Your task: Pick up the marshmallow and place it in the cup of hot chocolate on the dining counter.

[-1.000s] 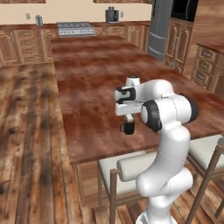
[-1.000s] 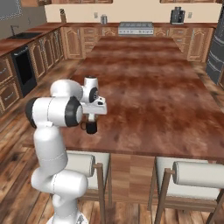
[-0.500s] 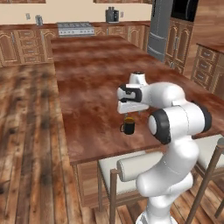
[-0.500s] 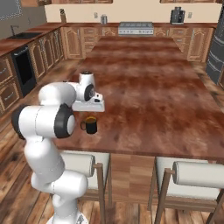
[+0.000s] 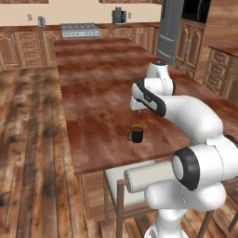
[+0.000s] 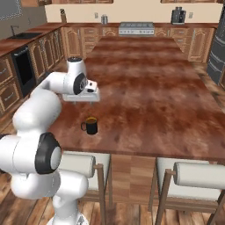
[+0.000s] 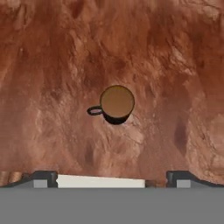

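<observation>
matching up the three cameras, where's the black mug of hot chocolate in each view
Left base view: mug right of centre, near the counter's front edge.
Right base view: mug left of centre, just below the end effector.
Hand view: mug at centre, handle pointing left.
Shared landmark: the reddish-brown counter.

We see the cup of hot chocolate (image 5: 136,134) standing on the dining counter (image 5: 93,102) near its front edge, with 2 stools (image 5: 139,179) before it.

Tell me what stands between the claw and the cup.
Nothing visible. The claw hangs open, apart from and above the cup, with bare counter around it. I cannot make out the marshmallow.
</observation>
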Robot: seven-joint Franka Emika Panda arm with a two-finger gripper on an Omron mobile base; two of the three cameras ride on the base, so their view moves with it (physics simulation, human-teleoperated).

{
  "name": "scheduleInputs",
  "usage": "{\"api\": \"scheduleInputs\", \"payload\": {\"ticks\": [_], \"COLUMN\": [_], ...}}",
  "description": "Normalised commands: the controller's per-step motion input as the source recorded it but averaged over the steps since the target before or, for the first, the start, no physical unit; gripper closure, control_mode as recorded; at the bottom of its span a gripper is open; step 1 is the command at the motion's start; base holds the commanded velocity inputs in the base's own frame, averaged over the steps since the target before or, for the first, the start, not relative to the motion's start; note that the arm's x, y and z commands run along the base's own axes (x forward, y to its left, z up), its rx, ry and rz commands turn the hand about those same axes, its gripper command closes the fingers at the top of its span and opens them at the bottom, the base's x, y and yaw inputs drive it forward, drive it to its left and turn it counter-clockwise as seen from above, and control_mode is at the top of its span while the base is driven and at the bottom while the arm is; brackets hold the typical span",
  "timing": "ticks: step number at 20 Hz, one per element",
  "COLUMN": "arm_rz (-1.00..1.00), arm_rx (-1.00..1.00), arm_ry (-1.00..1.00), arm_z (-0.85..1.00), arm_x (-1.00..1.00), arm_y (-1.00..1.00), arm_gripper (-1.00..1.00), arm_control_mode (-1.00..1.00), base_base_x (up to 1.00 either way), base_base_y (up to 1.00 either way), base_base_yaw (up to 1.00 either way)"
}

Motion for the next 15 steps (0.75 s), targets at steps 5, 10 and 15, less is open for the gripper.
{"api": "scheduleInputs", "payload": {"ticks": [5, 10, 15], "arm_rz": [-0.01, -0.04, 0.00], "arm_rx": [0.00, 0.00, 0.00], "arm_ry": [-0.29, -0.30, -0.15], "arm_z": [0.94, 0.60, 0.29], "arm_x": [-1.00, -1.00, -1.00], "arm_y": [-0.03, 0.00, 0.01], "arm_gripper": [-1.00, -1.00, -1.00], "arm_control_mode": [-1.00, -1.00, -1.00], "base_base_x": [0.00, 0.00, 0.00], "base_base_y": [0.00, 0.00, 0.00], "base_base_yaw": [0.00, 0.00, 0.00]}}
